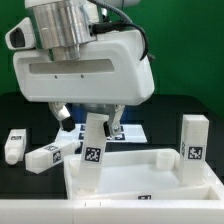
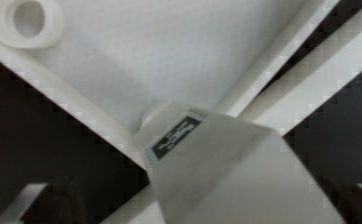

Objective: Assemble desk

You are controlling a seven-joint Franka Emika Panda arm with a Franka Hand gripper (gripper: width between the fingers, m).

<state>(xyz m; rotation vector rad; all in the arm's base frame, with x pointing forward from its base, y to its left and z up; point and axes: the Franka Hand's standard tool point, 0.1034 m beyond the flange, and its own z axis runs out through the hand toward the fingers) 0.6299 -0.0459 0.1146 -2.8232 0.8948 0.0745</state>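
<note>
The white desk top [image 1: 135, 175] lies in front with its raised rim up. In the wrist view it fills the upper middle, with a round corner socket [image 2: 27, 25]. My gripper [image 1: 101, 120] is open around a white tagged leg block [image 1: 92, 143], tilted over the top's left part. In the wrist view this leg [image 2: 231, 165] runs between the dark fingers [image 2: 25, 205], gripper [image 2: 199, 205]. A second leg [image 1: 192, 148] stands upright at the top's right corner. Two more legs [image 1: 14, 146] [image 1: 50, 155] lie on the table at the exterior view's left.
The marker board [image 1: 133, 130] lies on the dark table behind the desk top, partly hidden by the gripper. The arm's large white body [image 1: 85, 65] hangs over the middle of the scene. A green wall stands behind.
</note>
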